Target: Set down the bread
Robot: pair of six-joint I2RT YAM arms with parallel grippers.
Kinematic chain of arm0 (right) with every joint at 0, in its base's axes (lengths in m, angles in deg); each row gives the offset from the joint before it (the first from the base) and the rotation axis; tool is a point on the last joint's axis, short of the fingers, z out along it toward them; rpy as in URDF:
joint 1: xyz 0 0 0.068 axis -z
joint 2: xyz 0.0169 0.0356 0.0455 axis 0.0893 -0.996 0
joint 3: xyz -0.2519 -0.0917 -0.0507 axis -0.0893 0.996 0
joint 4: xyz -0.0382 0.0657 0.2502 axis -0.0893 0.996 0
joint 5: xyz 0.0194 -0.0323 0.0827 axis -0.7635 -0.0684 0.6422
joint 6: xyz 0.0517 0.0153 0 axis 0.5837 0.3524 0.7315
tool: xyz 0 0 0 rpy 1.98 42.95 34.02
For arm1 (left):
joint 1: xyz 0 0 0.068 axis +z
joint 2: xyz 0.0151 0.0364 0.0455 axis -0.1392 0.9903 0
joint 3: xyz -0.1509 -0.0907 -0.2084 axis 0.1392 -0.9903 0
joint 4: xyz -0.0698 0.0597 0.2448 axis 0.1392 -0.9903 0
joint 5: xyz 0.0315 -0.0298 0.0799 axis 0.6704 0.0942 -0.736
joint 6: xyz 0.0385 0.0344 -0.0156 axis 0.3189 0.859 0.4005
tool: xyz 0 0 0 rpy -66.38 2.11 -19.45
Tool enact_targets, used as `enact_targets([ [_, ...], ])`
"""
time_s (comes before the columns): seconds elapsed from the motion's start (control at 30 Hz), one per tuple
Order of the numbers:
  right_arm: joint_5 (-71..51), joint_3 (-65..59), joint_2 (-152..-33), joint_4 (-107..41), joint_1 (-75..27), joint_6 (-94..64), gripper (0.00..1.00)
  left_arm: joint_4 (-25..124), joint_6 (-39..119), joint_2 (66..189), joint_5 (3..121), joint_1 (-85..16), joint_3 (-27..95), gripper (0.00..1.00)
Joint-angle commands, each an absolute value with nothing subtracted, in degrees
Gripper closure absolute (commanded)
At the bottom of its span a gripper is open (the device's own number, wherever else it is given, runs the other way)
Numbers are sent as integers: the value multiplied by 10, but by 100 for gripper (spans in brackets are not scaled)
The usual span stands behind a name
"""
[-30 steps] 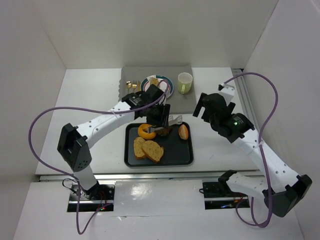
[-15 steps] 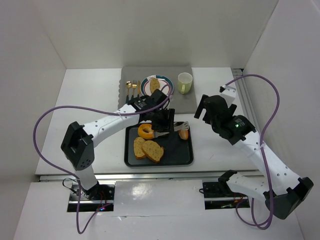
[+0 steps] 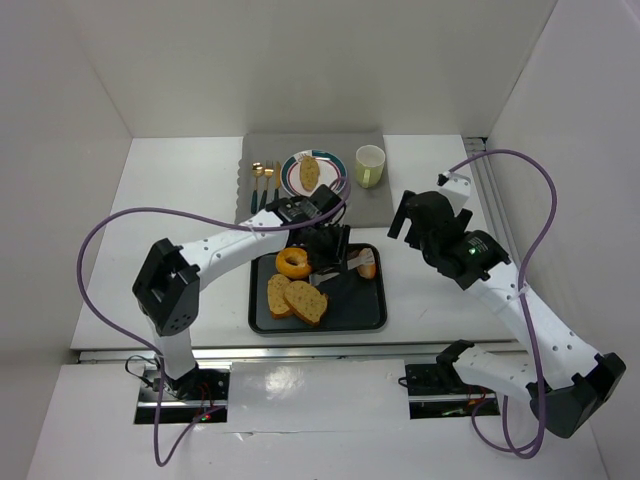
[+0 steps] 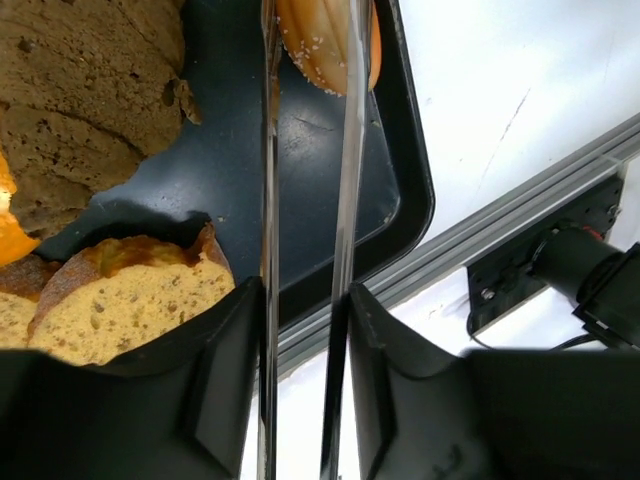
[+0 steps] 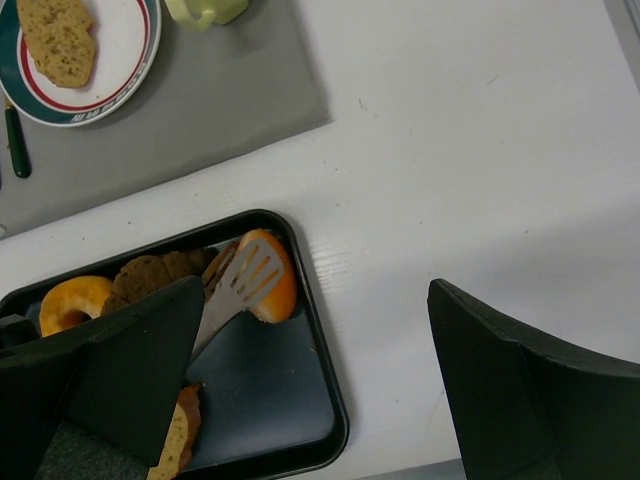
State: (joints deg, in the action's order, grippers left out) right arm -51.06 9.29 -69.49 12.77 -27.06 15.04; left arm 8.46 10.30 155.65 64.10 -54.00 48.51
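Left gripper [image 3: 328, 243] is closing on the two arms of metal tongs with a slotted end [image 5: 240, 280], and the wrist view shows one arm running along each finger. It hangs over the back half of the tray [image 3: 355, 312]. The slotted end reaches the bun [image 5: 283, 287] in the tray's back right corner and overlaps the bun's inner side from above. I can't tell if it touches. I take that bun as the bread to place. Also in the tray: a ring bagel [image 3: 294, 263] at back left, a dark brown round [image 5: 150, 275] between bagel and bun, and two toast slices [image 3: 304, 299] at front left. Behind the tray sits a plate [image 3: 338, 172] already carrying one slice [image 3: 309, 171], probably the drop spot. Right gripper [image 3: 412, 218] is spread wide, holds nothing and hovers off the tray's right side. My read on the bun: light, soft inside, with a domed glossy top, so it will roll or skid out of a loose grip. I'd get one tong arm under its flat bottom from the tray-centre side and use the tray wall as a backstop. Then I'd lift level and slow, no hard squeezing.
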Motion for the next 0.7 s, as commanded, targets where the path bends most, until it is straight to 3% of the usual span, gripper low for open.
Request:
enact_targets([
  [0.0, -518, 99, -691, 121, -266, 157, 0, 79, 102, 1550, 638, -542, 527, 54],
  [0.2, -518, 99, -696, 121, -266, 152, 0, 25, 129, 1515, 605, -536, 587, 70],
  [0.47, -518, 99, -702, 104, -266, 145, 0, -16, 198, 1481, 603, -405, 649, 72],
  [0.67, -507, 99, -724, 99, -266, 140, 0, -3, 235, 1583, 611, -343, 758, 72],
])
